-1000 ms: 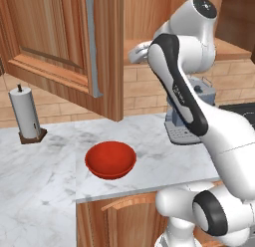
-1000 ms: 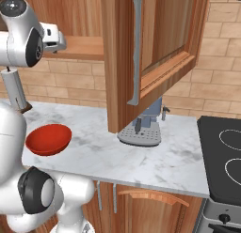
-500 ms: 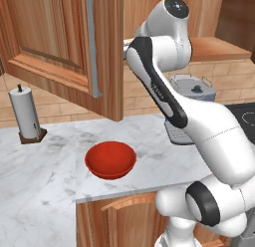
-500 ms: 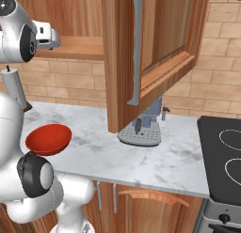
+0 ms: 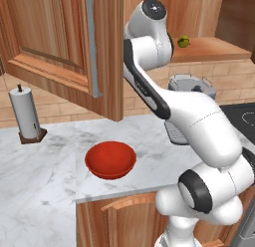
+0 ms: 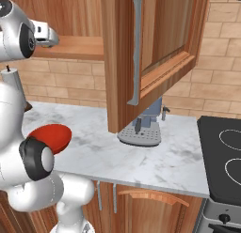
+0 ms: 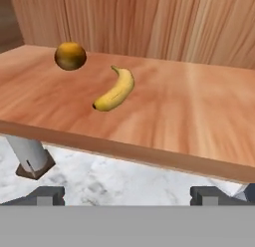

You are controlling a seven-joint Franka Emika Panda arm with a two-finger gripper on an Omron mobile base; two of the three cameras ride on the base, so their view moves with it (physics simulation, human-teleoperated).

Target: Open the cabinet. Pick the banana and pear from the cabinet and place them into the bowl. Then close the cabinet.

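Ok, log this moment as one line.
cabinet: open | banana: on shelf | pear: on shelf | bowl: empty | tool: open, facing banana

arm (image 5: 199,126): glossy white rounded shells, smooth throughout. joints: dark grey to black rings and round end caps. one black band runs along the upper link. finger tips (image 7: 45,195): small, dark grey, blocky.

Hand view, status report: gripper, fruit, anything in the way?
Gripper open, empty, short of the cabinet shelf. Banana lying on shelf, pear beyond it, apart. Nothing between gripper and banana.
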